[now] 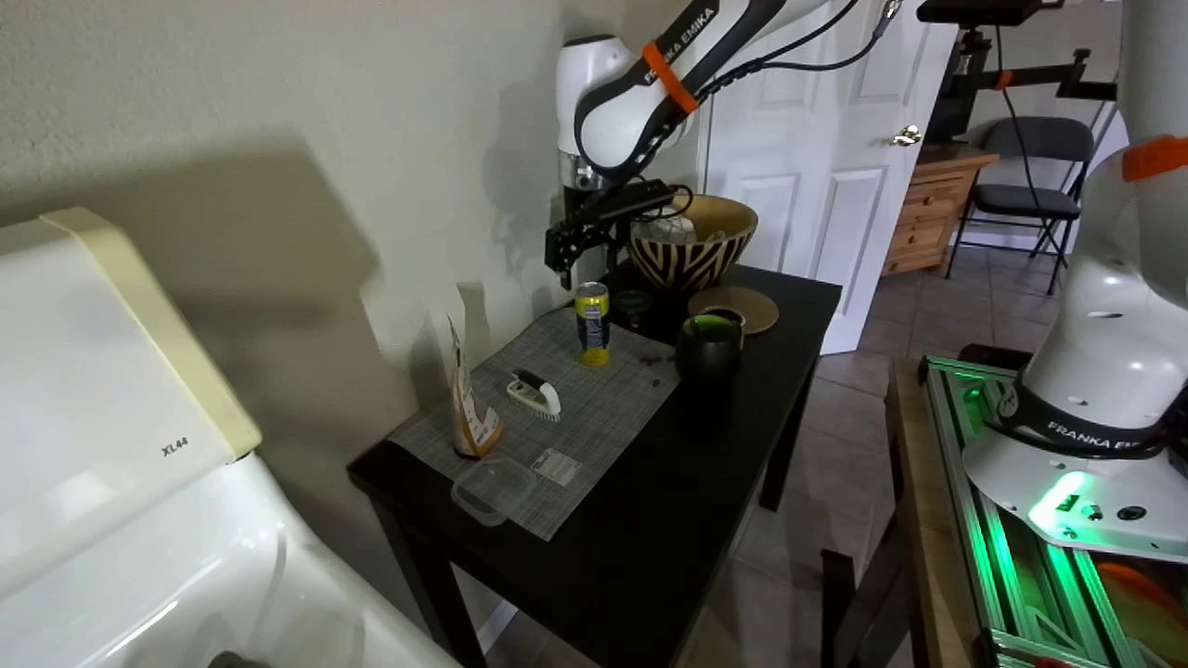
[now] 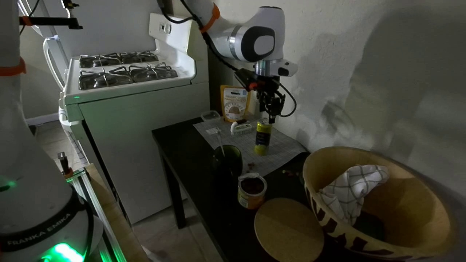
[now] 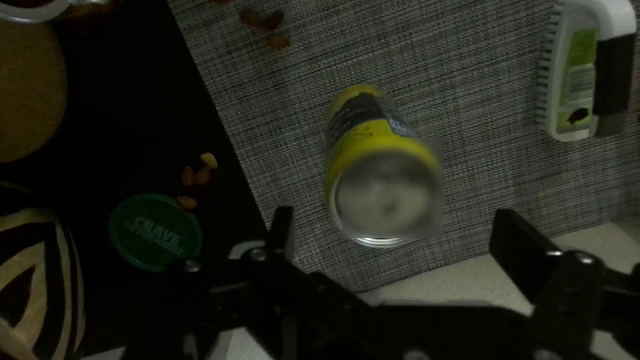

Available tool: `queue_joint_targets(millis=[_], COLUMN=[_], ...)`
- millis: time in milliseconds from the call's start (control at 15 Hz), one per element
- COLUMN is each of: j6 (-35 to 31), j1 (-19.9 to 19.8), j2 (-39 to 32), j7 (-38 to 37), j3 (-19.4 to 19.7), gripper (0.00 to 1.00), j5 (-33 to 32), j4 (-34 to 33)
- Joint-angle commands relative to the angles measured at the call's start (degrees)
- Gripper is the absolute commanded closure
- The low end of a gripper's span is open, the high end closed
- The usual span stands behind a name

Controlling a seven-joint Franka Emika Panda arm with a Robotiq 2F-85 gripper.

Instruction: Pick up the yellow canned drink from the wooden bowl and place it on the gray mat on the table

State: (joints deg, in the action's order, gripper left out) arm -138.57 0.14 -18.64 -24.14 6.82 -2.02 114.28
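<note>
The yellow can [image 1: 593, 325] stands upright on the far part of the gray mat [image 1: 603, 408]; it also shows in an exterior view [image 2: 263, 140]. In the wrist view the can [image 3: 367, 132] stands on the mat [image 3: 475, 175], its top between the fingers' lines. My gripper [image 3: 392, 217] is open, with a gap on each side of the can and nothing held. In an exterior view the gripper [image 2: 267, 113] is just above the can top. The striped wooden bowl [image 1: 687, 264] stands at the table's [image 1: 668, 492] far end; a checkered cloth lies inside it.
Near the can are a scrub brush [image 1: 534, 397], a dark green cup [image 1: 707, 357], an opened small tin [image 2: 252, 191], a round tan board [image 2: 289, 229] and a green lid [image 3: 155, 232]. A standing pouch [image 1: 473, 417] and clear container [image 1: 492, 487] are farther along. The wall is close behind.
</note>
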Motion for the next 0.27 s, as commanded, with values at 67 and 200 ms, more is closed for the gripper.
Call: queue_joint_targets(millis=[67, 200], j6=[1.62, 1.82], j1=[0.07, 0.05], j2=[3.55, 5.54], j7=[3.31, 3.79], j3=[-0.9, -1.3], gripper=[0.0, 0.0], j5=[-0.57, -0.57], j4=[0.9, 1.4])
